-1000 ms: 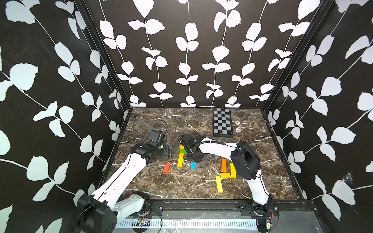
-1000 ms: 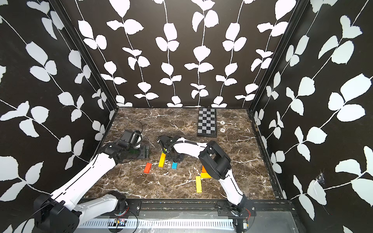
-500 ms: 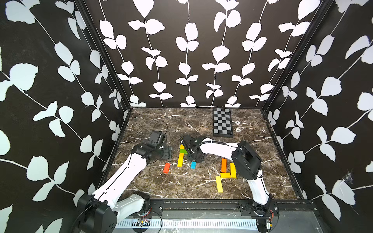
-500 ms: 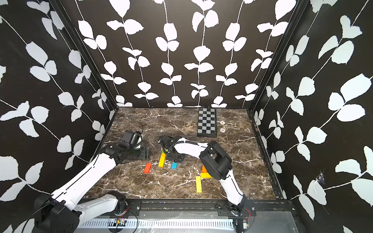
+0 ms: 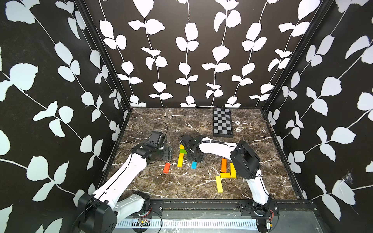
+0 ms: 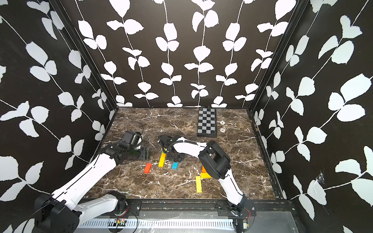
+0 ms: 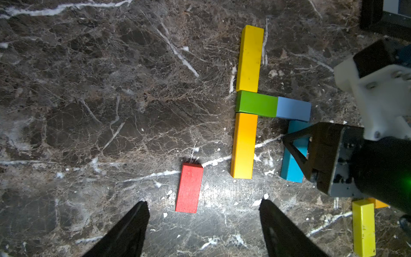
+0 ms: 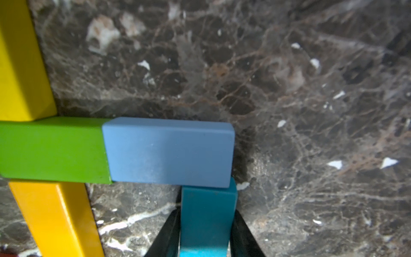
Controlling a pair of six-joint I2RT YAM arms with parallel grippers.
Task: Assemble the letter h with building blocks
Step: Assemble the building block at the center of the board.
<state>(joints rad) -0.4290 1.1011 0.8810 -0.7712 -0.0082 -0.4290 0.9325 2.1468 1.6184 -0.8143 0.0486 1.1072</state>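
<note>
Building blocks lie in an h-like layout: a yellow bar [image 7: 250, 57], a green block [image 7: 255, 103] and an orange-yellow bar [image 7: 243, 145] in one line, with a light blue block [image 8: 169, 153] butted against the green one [image 8: 53, 149]. A darker blue block [image 8: 206, 218] touches the light blue one's end, and my right gripper [image 8: 206, 233] is shut on it, low on the table [image 5: 193, 159]. A red block [image 7: 189, 188] lies just ahead of my open, empty left gripper [image 7: 203, 213].
Loose orange [image 5: 224, 165] and yellow blocks [image 5: 219, 184] lie near the right arm's elbow. A black-and-grey checkered board [image 5: 222, 123] lies at the back right. Patterned walls close in three sides of the marble table [image 5: 181, 187].
</note>
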